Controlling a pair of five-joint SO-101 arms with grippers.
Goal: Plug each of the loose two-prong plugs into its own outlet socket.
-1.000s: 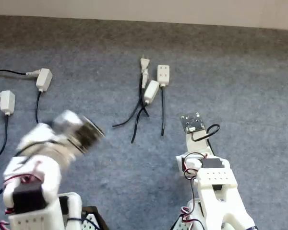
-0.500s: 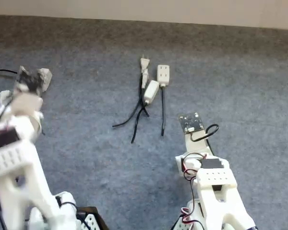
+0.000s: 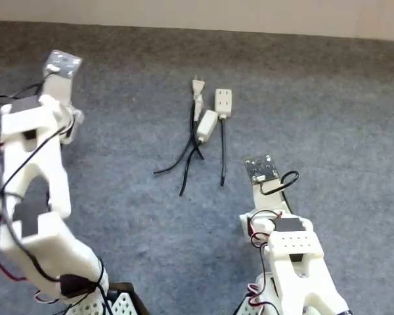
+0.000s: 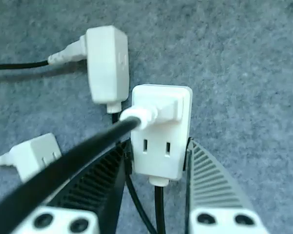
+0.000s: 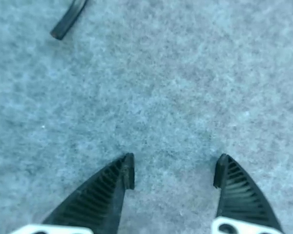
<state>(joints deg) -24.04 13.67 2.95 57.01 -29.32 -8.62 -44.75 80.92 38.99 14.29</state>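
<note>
High view: the left arm [image 3: 33,164] stretches to ten o'clock. A loose plug [image 3: 197,85] lies near twelve (beside two white sockets [image 3: 223,102]).
Left wrist view: the left gripper [image 4: 157,151] squeezes an outlet block [image 4: 161,141].
Right wrist view: the right gripper [image 5: 175,163] gapes partway over carpet [image 5: 176,87].

Carpet [image 3: 328,98]: a mottled grey was shown.
Outlet socket [image 4: 161,141]: white, fed by a black cord.
Loose plug [image 3: 197,88]: white, black-corded.
Left gripper [image 4: 157,155]: black ridged fingers [image 4: 112,170] were seen.
Right gripper [image 5: 173,175]: black ridging was seen.
Left arm [image 3: 33,164], right arm [image 3: 295,256]: white, strung with red and black wires.
</note>
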